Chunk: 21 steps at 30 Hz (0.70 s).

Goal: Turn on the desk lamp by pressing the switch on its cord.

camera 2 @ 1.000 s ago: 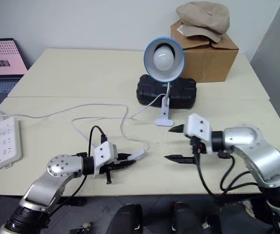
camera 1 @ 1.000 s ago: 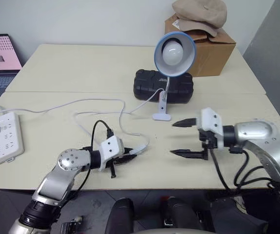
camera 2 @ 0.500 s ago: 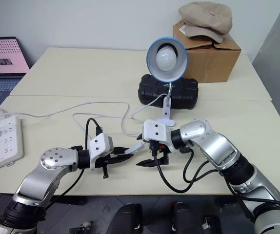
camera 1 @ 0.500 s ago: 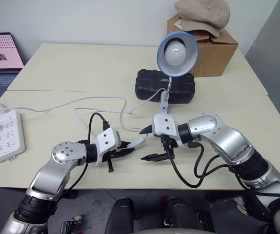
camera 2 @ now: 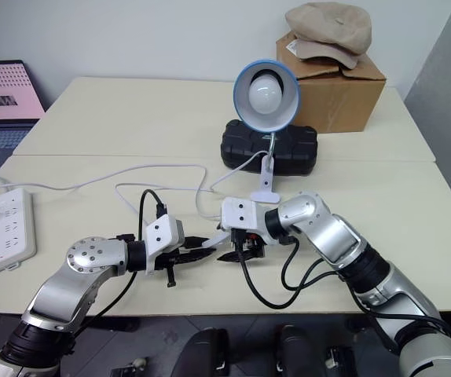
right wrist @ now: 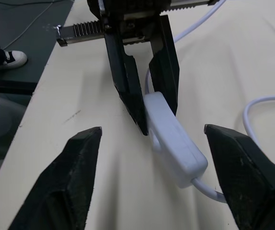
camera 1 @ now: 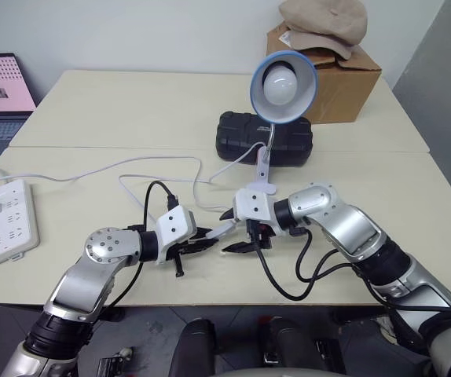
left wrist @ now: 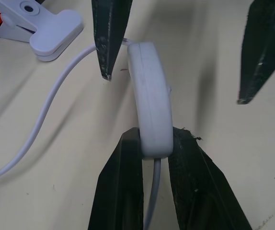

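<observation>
1. The left claw (camera 1: 202, 240) is clenched on the near end of the switch (left wrist: 150, 103), which it holds just off the desk (camera 1: 131, 110).
2. The right claw (right wrist: 156, 163) is spread wide, one finger on each side of the switch's far end, neither visibly touching it.
3. The cord (camera 1: 163, 165) loops from the switch back to the desk lamp (camera 1: 280, 82), which stands just behind the switch with its bulb unlit.

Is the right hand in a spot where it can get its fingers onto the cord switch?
Probably yes. The left hand pinches one end of the switch, leaving its other end free, and the right hand has its open fingers on either side of it with nothing between.
</observation>
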Tool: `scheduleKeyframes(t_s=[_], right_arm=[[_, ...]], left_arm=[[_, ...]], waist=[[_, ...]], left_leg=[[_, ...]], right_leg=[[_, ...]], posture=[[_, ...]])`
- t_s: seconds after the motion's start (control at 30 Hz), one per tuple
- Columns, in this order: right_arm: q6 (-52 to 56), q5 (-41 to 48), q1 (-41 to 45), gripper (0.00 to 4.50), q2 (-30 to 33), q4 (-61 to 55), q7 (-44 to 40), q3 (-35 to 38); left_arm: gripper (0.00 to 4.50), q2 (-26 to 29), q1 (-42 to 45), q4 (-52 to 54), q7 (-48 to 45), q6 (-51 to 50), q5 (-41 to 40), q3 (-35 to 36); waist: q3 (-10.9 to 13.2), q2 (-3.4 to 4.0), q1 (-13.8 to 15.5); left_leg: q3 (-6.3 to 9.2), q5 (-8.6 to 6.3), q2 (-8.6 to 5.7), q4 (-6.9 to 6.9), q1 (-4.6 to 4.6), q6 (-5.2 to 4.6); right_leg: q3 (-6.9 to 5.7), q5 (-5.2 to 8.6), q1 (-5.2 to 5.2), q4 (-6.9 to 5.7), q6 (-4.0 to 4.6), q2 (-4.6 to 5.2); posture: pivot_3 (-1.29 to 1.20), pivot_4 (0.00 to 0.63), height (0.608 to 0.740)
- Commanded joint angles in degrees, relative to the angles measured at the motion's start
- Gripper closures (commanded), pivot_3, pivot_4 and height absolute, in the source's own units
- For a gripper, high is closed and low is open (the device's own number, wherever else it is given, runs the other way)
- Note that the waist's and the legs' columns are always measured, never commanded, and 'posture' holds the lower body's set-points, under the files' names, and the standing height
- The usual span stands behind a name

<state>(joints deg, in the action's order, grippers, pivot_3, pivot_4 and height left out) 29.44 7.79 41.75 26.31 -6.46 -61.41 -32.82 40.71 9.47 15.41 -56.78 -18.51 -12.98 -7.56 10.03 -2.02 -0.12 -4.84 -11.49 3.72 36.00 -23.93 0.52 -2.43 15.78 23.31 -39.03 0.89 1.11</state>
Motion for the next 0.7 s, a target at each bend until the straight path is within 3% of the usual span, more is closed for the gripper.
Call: scheduleKeyframes(t_s=[0.03,0.23,0.33,0.63,0.7], right_arm=[[-2.0,-1.0,1.0,1.83,-0.5,-0.2,-0.8,0.6],[-4.7,-2.3,0.7,3.30,-0.9,1.0,-1.6,0.9],[-5.4,-2.3,0.5,3.71,-1.3,1.1,-1.9,1.4],[-6.9,-1.9,0.1,3.82,-1.9,0.6,-2.8,1.9],[-7.3,-1.0,-0.3,3.11,-2.2,0.6,-2.6,2.9]], left_arm=[[4.10,0.0,0.4,2.3,0.4,0.8,0.1,0.2],[4.10,0.3,0.5,2.3,0.5,1.1,0.3,0.2],[4.10,0.4,0.6,2.2,0.5,1.4,0.6,0.1],[4.10,0.1,0.9,1.6,0.1,2.1,0.7,0.4],[4.10,0.0,1.0,1.5,0.0,2.2,0.9,0.4]], waist=[[0.0,0.00,0.0],[0.0,0.00,0.0],[0.0,0.00,0.0],[0.0,0.00,0.0],[0.0,0.00,0.0]], left_leg=[[0.00,0.00,0.00,0.00,0.00,0.00],[0.00,0.00,0.00,0.00,0.00,0.00],[0.00,0.00,0.00,0.00,0.00,0.00],[0.00,0.00,0.00,0.00,0.00,0.00],[0.00,0.00,0.00,0.00,0.00,0.00]], right_leg=[[0.00,0.00,0.00,0.00,0.00,0.00],[0.00,0.00,0.00,0.00,0.00,0.00],[0.00,0.00,0.00,0.00,0.00,0.00],[0.00,0.00,0.00,0.00,0.00,0.00],[0.00,0.00,0.00,0.00,0.00,0.00]], posture=[[0.00,0.150,0.740],[0.00,0.150,0.740],[0.00,0.150,0.740],[0.00,0.150,0.740],[0.00,0.150,0.740]])
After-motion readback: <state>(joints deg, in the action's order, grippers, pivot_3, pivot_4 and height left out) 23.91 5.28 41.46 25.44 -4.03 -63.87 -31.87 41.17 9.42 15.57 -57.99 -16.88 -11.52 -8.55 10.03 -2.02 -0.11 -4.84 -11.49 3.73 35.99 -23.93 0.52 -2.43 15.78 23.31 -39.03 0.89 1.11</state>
